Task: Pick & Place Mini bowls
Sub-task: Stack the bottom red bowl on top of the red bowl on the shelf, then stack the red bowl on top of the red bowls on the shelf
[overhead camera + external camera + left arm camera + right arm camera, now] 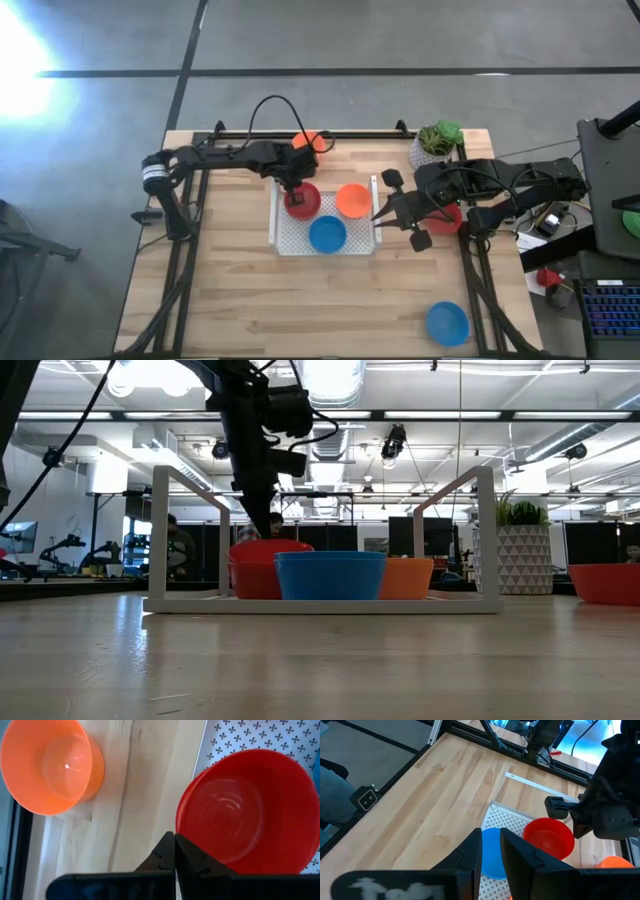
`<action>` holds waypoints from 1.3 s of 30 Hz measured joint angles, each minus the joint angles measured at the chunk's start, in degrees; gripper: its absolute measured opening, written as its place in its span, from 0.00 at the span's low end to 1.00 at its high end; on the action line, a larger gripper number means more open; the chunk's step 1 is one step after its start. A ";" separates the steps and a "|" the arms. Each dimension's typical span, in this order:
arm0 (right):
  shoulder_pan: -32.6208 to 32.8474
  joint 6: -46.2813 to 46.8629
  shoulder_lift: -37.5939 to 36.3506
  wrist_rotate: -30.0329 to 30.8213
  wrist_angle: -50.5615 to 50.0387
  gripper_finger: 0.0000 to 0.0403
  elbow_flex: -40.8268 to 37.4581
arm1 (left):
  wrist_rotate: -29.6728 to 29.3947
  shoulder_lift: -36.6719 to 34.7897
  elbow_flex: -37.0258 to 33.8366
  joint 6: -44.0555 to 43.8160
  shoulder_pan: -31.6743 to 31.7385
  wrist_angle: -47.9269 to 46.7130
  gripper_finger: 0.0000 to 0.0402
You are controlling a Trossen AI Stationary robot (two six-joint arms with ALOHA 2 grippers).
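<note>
Fingers of the left gripper (291, 196) are pressing closed on the rim of a round red plastic bowl (303, 199), holding it tilted above another red bowl sitting in the white perforated tray (287, 240), nearer than the right gripper (385, 212).

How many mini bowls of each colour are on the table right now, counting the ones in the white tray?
Red mini bowls: 3
Orange mini bowls: 2
Blue mini bowls: 2
Total: 7
</note>
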 joint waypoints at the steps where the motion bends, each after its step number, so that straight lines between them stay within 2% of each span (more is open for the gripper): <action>1: 0.00 0.00 0.00 0.00 0.00 0.16 0.00 | 0.00 0.00 -0.45 -0.10 0.00 0.33 0.00; 9: 0.00 0.01 0.00 0.00 0.01 0.16 0.00 | 0.04 0.04 -2.34 -0.27 -0.04 1.55 0.00; 15: 0.00 0.26 -0.01 0.00 -0.12 0.16 0.00 | 0.01 -0.53 0.61 -0.40 -0.97 1.47 0.00; 20: 0.02 3.75 -1.29 1.36 -2.69 0.16 0.00 | -0.17 -3.78 2.64 -0.40 -3.85 1.53 0.00; 22: 0.02 4.96 -2.18 3.83 -3.86 0.16 0.00 | -0.55 -5.78 2.71 -0.40 -5.50 2.13 0.00; 28: 0.00 11.24 -4.78 10.79 -8.35 0.16 -0.02 | -6.52 -11.64 2.69 -1.24 -12.17 2.73 0.00; 34: 0.02 21.05 -5.70 12.03 -13.09 0.16 -0.02 | -12.38 -16.23 2.67 -3.44 -20.61 3.33 0.00; 39: 0.04 28.86 -5.39 12.13 -21.38 0.16 -0.02 | -17.88 -18.64 2.63 -4.78 -27.99 4.18 0.00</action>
